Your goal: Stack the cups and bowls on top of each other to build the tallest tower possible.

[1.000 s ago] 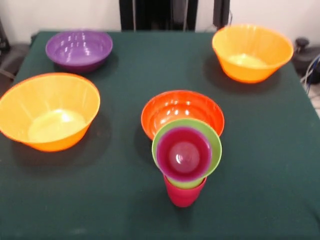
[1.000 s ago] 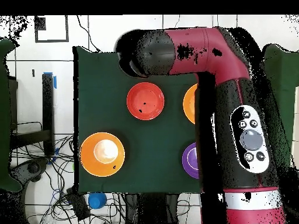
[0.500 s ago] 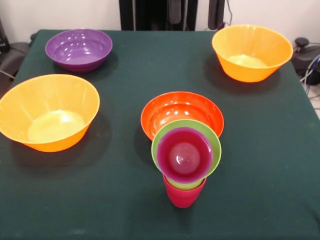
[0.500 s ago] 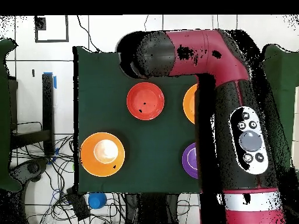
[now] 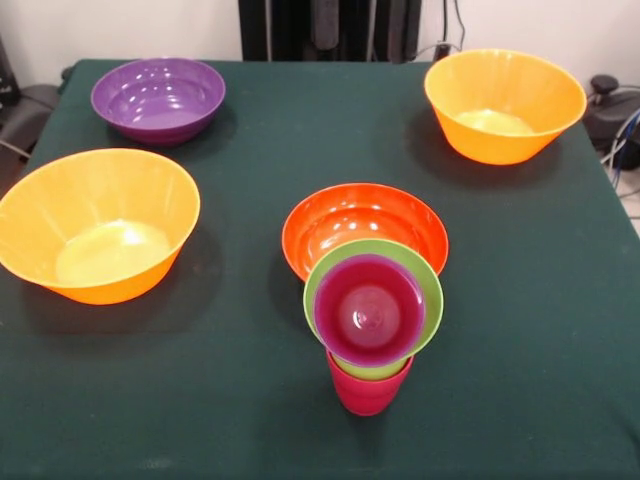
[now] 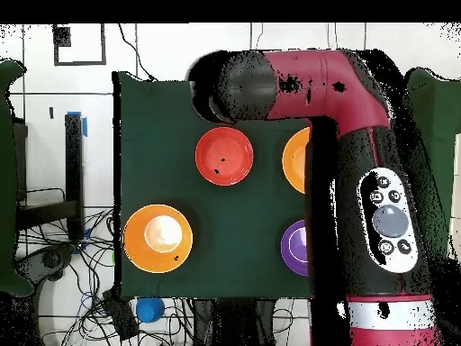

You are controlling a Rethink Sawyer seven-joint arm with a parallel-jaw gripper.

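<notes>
The tower (image 5: 370,330) stands at the table's near middle in the front view. It has a crimson cup (image 5: 366,392) at the bottom, lime green pieces (image 5: 428,290) above it and a purple cup (image 5: 368,310) on top. The red-orange bowl (image 5: 360,222) sits right behind it. Two large orange bowls (image 5: 97,225) (image 5: 505,105) and the purple bowl (image 5: 158,97) stand apart. Dark parts of the arm (image 5: 322,18) show at the top edge. In the overhead view the arm's end (image 6: 230,86) hides the tower. The gripper itself is not clear.
In the overhead view the red and black arm (image 6: 369,180) covers the table's right side and half hides an orange bowl (image 6: 293,159) and the purple bowl (image 6: 293,248). A small blue bowl (image 6: 149,309) lies off the table among cables. The green table (image 5: 250,400) has bowls spread around.
The dark arm parts at the front view's top edge have shifted left. In the overhead view the arm has shifted slightly right. The tower and bowls have not moved.
</notes>
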